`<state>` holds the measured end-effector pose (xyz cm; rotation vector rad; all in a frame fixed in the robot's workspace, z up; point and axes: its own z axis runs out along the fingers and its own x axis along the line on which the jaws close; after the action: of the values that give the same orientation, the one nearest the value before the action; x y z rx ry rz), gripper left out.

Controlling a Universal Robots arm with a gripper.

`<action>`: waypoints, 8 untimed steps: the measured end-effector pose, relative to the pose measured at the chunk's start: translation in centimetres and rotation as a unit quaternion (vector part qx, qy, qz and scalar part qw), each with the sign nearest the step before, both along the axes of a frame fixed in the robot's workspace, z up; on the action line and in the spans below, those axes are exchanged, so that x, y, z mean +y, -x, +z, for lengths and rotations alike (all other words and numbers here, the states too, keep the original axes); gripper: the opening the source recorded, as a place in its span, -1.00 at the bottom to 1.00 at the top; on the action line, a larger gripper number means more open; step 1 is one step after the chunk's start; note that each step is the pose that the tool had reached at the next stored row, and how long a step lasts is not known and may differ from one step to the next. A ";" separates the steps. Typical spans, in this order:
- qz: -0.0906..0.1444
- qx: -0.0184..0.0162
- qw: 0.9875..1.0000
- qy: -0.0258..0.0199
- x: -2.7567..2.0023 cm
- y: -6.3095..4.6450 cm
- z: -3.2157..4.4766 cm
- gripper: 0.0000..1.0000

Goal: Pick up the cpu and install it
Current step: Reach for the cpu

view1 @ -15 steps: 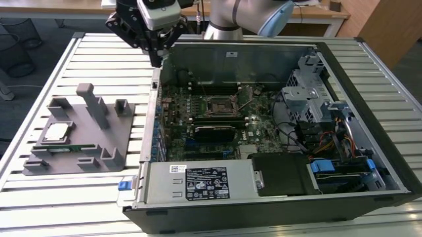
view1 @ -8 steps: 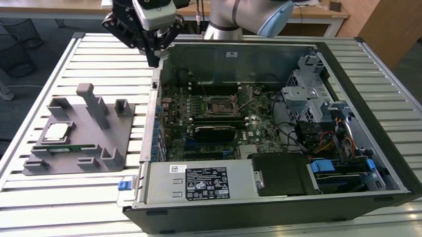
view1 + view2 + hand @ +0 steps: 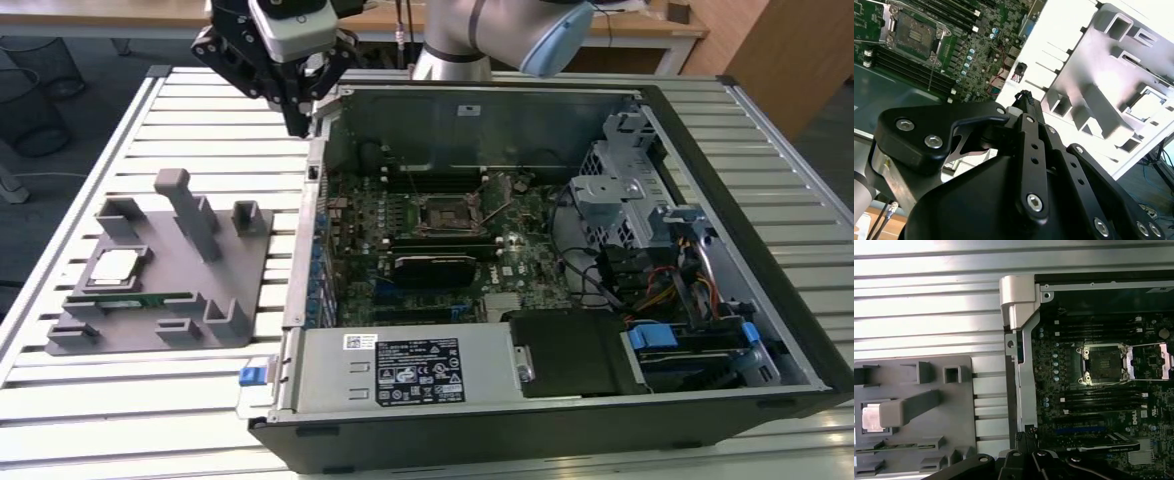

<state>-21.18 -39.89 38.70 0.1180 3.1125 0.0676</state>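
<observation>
The cpu (image 3: pixel 114 268), a small square chip with a silver top, lies in a pocket of the grey tray (image 3: pixel 134 335) at the exterior view's left; it also shows in both wrist views (image 3: pixel 871 417) (image 3: pixel 1149 106). My gripper (image 3: pixel 302 125) hangs shut and empty above the back corner of the open computer case, well away from the cpu. Its black fingertips (image 3: pixel 1023 96) (image 3: pixel 1027 431) are pressed together. The motherboard's processor socket (image 3: pixel 445 213) (image 3: pixel 1102 364) (image 3: pixel 914 32) stands open, with its metal frame flipped aside.
A thin green memory stick (image 3: pixel 130 299) lies on the tray beside the cpu, among upright grey blocks (image 3: pixel 187 210). The case (image 3: pixel 694 110) holds drive cages, cables and a power supply (image 3: pixel 400 368). Everything rests on a slatted metal table (image 3: pixel 160 400).
</observation>
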 end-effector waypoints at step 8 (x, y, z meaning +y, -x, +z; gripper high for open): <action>0.000 0.000 1.000 0.000 0.00 1.0 -0.07 -0.79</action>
<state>-22.14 -39.89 38.63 0.1180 3.1125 0.0676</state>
